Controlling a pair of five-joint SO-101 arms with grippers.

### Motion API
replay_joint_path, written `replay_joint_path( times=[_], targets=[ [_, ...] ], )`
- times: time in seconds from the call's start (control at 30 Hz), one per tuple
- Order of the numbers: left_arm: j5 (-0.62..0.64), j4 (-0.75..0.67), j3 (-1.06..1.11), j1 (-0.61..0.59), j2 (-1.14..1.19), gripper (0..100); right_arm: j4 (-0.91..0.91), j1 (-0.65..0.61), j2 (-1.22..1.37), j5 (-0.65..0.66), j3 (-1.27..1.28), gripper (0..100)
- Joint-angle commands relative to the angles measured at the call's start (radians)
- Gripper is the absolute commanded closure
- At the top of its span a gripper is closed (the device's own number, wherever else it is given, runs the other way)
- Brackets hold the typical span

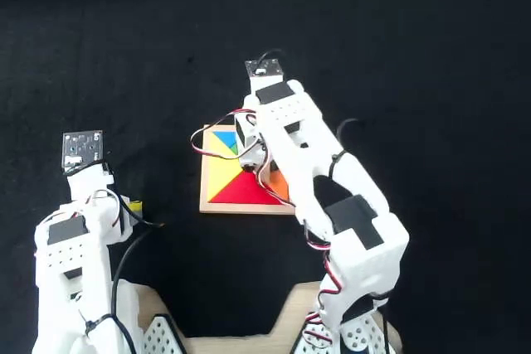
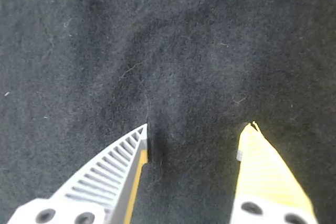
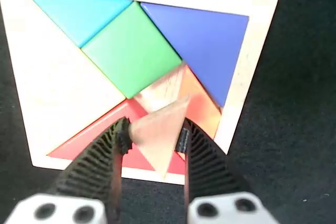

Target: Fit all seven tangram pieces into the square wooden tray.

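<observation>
Grip of the right end effector [image 3: 154,130] on a pale small triangle [image 3: 157,148] holds it just above what looks like the last gap [image 3: 160,92] in the square wooden tray [image 3: 260,40], while the left end effector [image 2: 199,129] hangs wide apart over bare counter [image 2: 157,35]

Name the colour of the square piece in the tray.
The square piece is green, clearest in the right wrist view.

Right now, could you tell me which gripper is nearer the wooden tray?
Right: the right gripper holds a triangle over the tray; the left gripper sits apart over black cloth.
</observation>
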Motion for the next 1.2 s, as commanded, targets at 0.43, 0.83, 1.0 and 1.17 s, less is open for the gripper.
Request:
replay_joint_path(
  times=[0.43,0.83,1.0,1.17],
  targets=[
    [-0.005,-0.012,-0.005,0.005,-0.015,73,-0.011,-0.083,-0.058,0.052,-0.005,83.9],
    [-0.005,-0.011,-0.005,0.004,-0.015,73,-0.011,-0.064,-0.068,0.196,-0.028,99.2],
    [-0.005,-0.011,-0.005,0.004,-0.015,73,-0.026,-0.060,-0.056,0.236,-0.021,98.8],
    [-0.005,-0.011,-0.005,0.004,-0.015,73,-0.023,-0.060,-0.058,0.236,-0.016,98.7]
  ],
)
